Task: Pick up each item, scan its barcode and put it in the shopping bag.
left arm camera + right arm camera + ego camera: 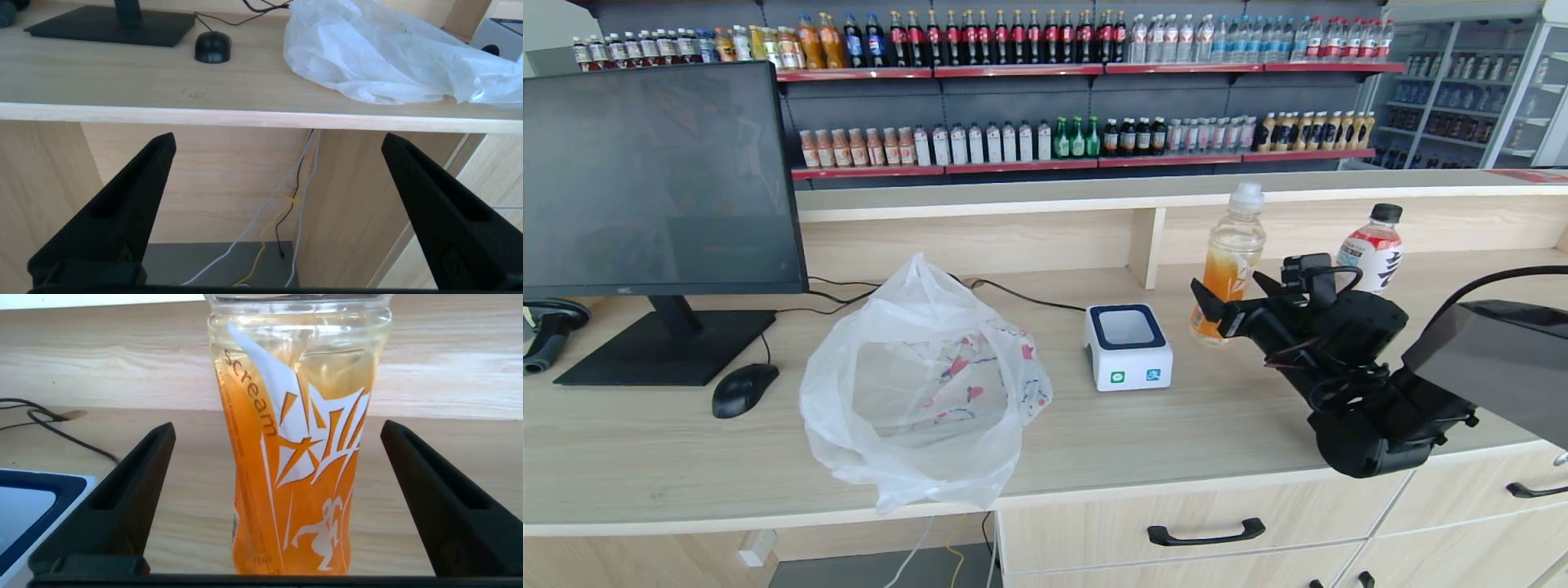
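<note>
Right end effector, seemingly open, flanks orange bottle.

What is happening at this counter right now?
The robot's right gripper, jaws open, sits around the orange drink bottle standing on the counter, not yet closed on it. A second bottle stands nearby. The scanner and the shopping bag wait to its left. The left gripper hangs open in front of the counter edge.

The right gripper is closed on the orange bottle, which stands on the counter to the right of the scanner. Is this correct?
Not quite. The right gripper is open, not closed on the orange bottle: the right wrist view shows its fingers apart, a gap on each side. The bottle does stand on the counter, right of the scanner.
</note>
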Robot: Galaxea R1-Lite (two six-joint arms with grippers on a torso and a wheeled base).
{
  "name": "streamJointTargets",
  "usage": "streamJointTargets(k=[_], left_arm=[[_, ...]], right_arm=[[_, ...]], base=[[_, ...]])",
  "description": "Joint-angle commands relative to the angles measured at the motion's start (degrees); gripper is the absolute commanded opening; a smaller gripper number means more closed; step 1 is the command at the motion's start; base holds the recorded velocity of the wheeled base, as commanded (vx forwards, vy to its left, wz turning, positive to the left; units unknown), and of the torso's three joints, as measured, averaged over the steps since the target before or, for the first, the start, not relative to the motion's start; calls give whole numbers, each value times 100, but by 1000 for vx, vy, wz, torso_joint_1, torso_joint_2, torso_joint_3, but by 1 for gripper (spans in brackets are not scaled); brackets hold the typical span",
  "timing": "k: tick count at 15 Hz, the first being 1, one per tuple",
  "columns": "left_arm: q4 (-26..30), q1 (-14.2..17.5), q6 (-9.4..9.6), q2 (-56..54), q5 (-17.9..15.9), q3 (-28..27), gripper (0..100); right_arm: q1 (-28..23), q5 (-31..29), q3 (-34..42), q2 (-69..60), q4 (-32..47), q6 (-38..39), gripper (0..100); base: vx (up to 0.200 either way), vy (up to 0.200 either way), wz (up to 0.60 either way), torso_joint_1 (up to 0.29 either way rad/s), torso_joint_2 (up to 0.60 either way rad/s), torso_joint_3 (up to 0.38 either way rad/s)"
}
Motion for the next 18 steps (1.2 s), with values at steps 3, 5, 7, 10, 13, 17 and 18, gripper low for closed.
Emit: streamJointTargets(k=[3,5,7,10,13,17,18], left_arm=[[-1,11,-4,-2,0,0,100],[-1,2,5,-2,0,0,100],[-1,2,-4,-2,0,0,100],[-1,2,5,-2,0,0,100],[-1,2,-4,-2,0,0,100],[-1,2,5,-2,0,0,100],[-1,2,5,-2,0,0,100]], right_arm=[[4,-47,-204,58,15,-16,100],[4,-319,-345,76,59,-51,100],[31,-583,-371,138,67,-34,100],[39,-591,-529,261,76,-25,100],[39,-548,-512,155,120,81,100],[39,-548,-687,-319,973,177,100],[31,-548,-969,-469,1544,274,100]], base=[[0,0,0,0,0,0],[0,0,0,0,0,0],[0,0,0,0,0,0],[0,0,0,0,0,0],[0,0,0,0,0,0],[0,0,0,0,0,0],[0,0,0,0,0,0]])
